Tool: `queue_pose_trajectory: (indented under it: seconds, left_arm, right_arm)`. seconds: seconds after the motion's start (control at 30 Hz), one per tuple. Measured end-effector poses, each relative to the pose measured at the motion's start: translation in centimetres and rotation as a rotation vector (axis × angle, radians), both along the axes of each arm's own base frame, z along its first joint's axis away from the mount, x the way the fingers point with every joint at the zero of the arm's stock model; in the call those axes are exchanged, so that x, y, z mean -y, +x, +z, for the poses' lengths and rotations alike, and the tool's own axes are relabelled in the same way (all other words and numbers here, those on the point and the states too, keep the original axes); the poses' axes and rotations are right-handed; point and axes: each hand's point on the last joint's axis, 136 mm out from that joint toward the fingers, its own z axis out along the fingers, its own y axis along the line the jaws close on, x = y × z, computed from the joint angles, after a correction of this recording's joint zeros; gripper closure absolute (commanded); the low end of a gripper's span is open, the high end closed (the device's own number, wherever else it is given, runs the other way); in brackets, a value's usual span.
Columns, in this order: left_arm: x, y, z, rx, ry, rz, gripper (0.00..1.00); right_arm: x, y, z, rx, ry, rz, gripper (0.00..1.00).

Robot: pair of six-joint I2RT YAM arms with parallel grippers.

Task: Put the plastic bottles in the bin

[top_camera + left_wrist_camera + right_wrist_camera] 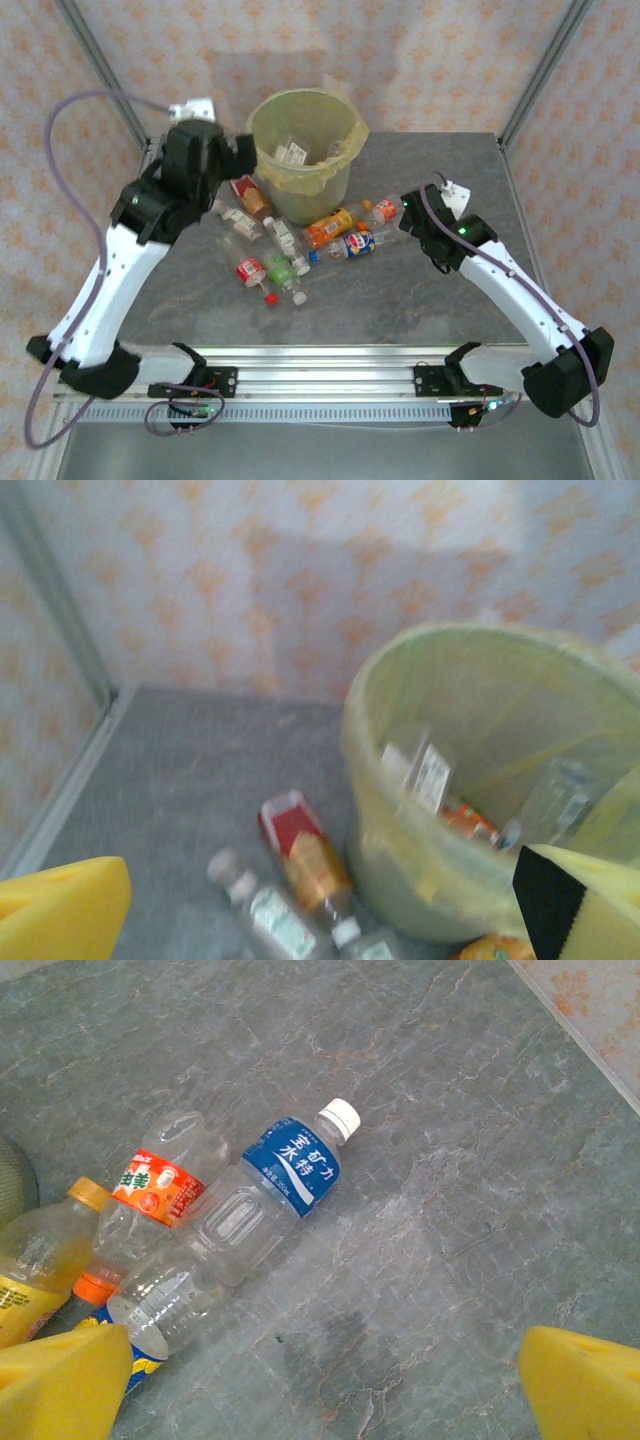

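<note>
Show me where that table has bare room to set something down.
The table is bare between the plastic bottles and its near edge, and at the far right beside the bin. Just in front of the bin it is crowded.

Bin (300, 178) mouth is open from above, only part filled. Bottles (290, 245) lie packed along the bin's near side, several touching, with tight gaps between them. Left arm (185, 175) crowds the bin's left side. Table (400, 300) is bare on the near strip and the far right corner, free pass there. Right wrist view: blue-label bottle (245, 1205) touches orange-label bottle (150, 1190) on one side; the other side is bare stone. Frame posts (545, 65) flank the far corners.
</note>
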Motion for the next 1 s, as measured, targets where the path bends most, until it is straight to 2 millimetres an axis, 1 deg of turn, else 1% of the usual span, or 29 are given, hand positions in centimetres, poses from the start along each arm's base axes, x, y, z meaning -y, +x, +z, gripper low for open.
queue_pose_trajectory:
  seconds: [0.03,0.1,0.2,0.3,0.33,0.37,0.47,0.63,0.7,0.77,0.9,1.0]
  left_arm:
    - [-0.7,-0.8,-2.0,-0.023,-0.028,0.031,0.0]
    - [-1.8,-1.9,-5.2,-0.065,-0.064,0.091,0.0]
    - [-3.1,-2.8,-9.8,-0.133,-0.11,0.179,0.0]
    - [-3.9,-3.6,-13.9,-0.204,-0.145,0.241,0.0]
    - [-4.0,-3.8,-15.4,-0.237,-0.164,0.256,0.0]
    - [-4.0,-4.0,-16.5,-0.261,-0.177,0.265,0.0]
    - [-4.0,-4.6,-20.6,-0.365,-0.224,0.298,0.0]
    - [-3.8,-4.9,-27.0,-0.539,-0.281,0.339,0.0]
    - [-3.6,-5.0,-28.7,-0.586,-0.3,0.344,0.0]
    - [-3.3,-4.8,-29.9,-0.617,-0.316,0.34,0.0]
    - [-2.5,-3.7,-31.2,-0.638,-0.348,0.326,0.01]
    - [-2.2,-2.9,-32.1,-0.648,-0.367,0.32,0.05]
  right_arm:
    - [0.0,0.0,-0.1,-0.003,-0.002,0.0,0.01]
    - [0.1,0.0,-0.3,-0.008,-0.006,-0.002,0.01]
    - [0.0,0.3,-0.9,-0.029,-0.018,-0.005,0.01]
    - [-0.1,0.4,-1.5,-0.047,-0.027,-0.005,0.01]
    - [-0.1,0.4,-1.6,-0.051,-0.029,-0.005,0.01]
    - [-0.1,0.5,-1.7,-0.051,-0.029,-0.005,0.01]
    - [-0.2,0.6,-1.9,-0.052,-0.028,-0.004,0.01]
    - [-0.3,0.5,-2.6,-0.072,-0.028,0.0,0.01]
    - [-0.4,0.6,-2.9,-0.079,-0.027,0.0,0.01]
    - [-0.5,0.6,-3.0,-0.083,-0.026,0.001,0.01]
    - [-0.5,0.6,-3.2,-0.084,-0.024,-0.001,0.01]
    - [-0.5,0.5,-3.3,-0.085,-0.024,-0.002,0.01]
